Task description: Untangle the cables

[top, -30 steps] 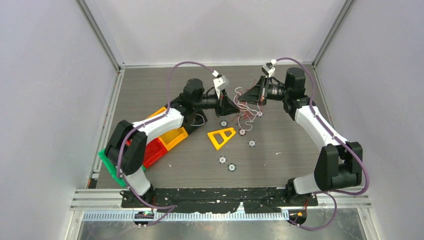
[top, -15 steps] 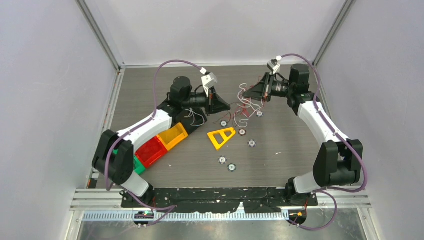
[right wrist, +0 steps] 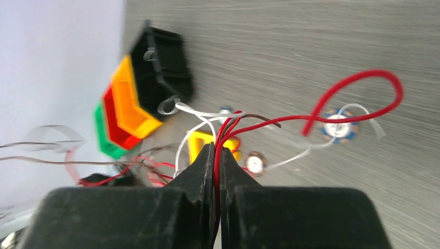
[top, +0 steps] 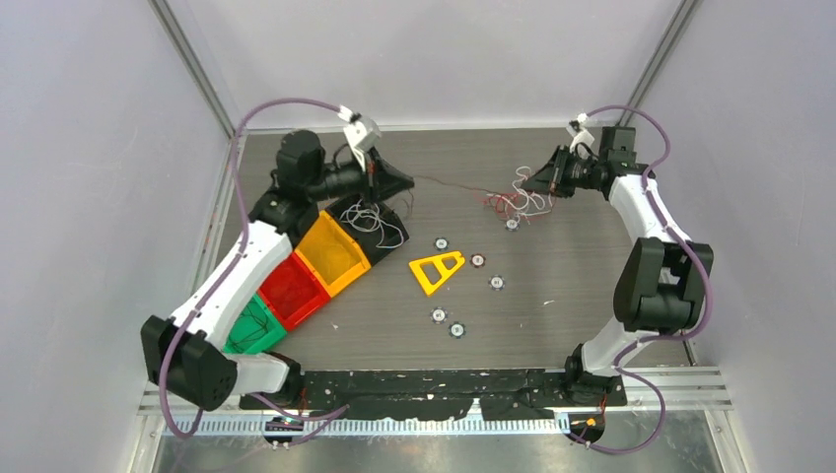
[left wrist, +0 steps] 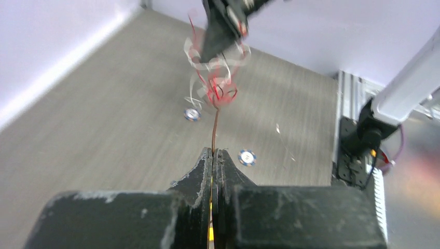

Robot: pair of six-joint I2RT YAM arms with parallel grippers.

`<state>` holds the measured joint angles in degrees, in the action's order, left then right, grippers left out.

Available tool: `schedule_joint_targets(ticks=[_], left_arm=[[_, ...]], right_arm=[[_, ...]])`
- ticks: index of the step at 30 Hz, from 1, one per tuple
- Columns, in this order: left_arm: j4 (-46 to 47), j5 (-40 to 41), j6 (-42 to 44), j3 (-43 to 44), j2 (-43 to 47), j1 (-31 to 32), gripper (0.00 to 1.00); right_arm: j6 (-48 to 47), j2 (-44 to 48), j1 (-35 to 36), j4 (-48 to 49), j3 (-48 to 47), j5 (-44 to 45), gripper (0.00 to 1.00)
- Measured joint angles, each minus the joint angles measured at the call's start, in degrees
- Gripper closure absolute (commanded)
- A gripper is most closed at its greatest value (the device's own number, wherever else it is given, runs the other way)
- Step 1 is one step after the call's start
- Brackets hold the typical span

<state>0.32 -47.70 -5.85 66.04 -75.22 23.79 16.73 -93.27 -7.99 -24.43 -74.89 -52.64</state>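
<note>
**While both claws grip: cables, one lot, partly drawn out**

As the top view has it, we enter the cables (top: 515,202) as a small knot of red and white wire at the far right of the counter (top: 552,286). The knot is held at the tips of the right claw (right wrist: 217,151), whose fingers are pressed together on several red strands. One thin brownish strand (top: 449,184) runs leftward out of the knot, straight and taut, to the left claw (left wrist: 213,154), which is pinched on its end (no gap shows between the tips). The strand's long axis lies on the line between the two claws. The knot is therefore dead ahead of the left claw and well apart from it. We judge that further separation depends on pulling along this line; a snag could drag the whole knot. Also noted: loose white wires (top: 378,222) in the black bin (top: 350,209).
</note>
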Motion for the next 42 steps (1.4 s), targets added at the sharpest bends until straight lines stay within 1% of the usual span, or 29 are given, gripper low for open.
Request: schedule_joint_targets(ticks=[4,6,11,13,14,16,20,24,26,28,29,31,36,39,42], left_arm=[[-6.1,3.0,0.0,10.2,2.7,-3.1,1.0],[-8.5,4.3,-0.1,15.4,4.7,-6.1,1.0],[-13.5,6.3,-1.3,27.1,7.9,-12.2,1.0],[-14.5,6.7,-2.6,31.4,8.2,-14.3,1.0],[-15.0,6.8,-3.1,33.2,8.2,-15.2,1.0],[-16.1,7.0,-4.4,36.0,8.2,-17.1,1.0],[-17.8,7.1,-7.5,41.4,7.1,-20.9,1.0],[-17.9,7.1,-10.3,45.7,5.9,-23.7,1.0],[-18.1,7.0,-11.3,48.0,5.1,-25.0,1.0],[-18.1,7.3,-12.3,51.1,4.1,-26.9,1.0],[-18.1,7.6,-13.0,52.7,3.6,-27.8,1.0],[-18.1,8.1,-14.3,56.0,2.5,-29.7,1.0],[-17.9,9.3,-17.1,62.9,0.3,-35.2,1.0],[-18.1,9.1,-17.8,63.3,0.5,-37.1,1.0],[-19.0,9.4,-17.2,61.3,2.0,-39.1,1.0]], right_arm=[[-9.5,-4.8,0.2,-5.5,0.0,7.9,0.94],[-13.6,-7.8,0.2,-7.4,0.1,11.8,0.95],[-19.8,-11.8,0.2,-10.0,0.9,18.5,0.94],[-21.4,-12.5,0.3,-10.5,0.9,20.3,0.88],[-21.8,-12.8,0.3,-10.6,0.9,20.9,0.81],[-22.6,-13.0,0.3,-11.0,0.9,21.5,0.74],[-24.2,-13.8,0.4,-11.3,0.9,23.0,0.73],[-25.0,-14.8,0.3,-11.3,0.9,25.0,0.73],[-25.7,-15.0,0.4,-11.4,0.8,26.4,0.76],[-26.3,-15.4,0.4,-11.4,0.7,27.9,0.83],[-26.7,-15.6,0.3,-11.4,0.7,28.9,0.88],[-27.3,-15.9,0.3,-11.4,0.6,30.5,0.93],[-28.5,-16.0,0.3,-11.4,0.5,34.2,0.94],[-28.7,-16.0,0.3,-11.4,0.3,34.8,0.94],[-28.8,-16.0,0.3,-11.5,0.0,34.7,0.93]])
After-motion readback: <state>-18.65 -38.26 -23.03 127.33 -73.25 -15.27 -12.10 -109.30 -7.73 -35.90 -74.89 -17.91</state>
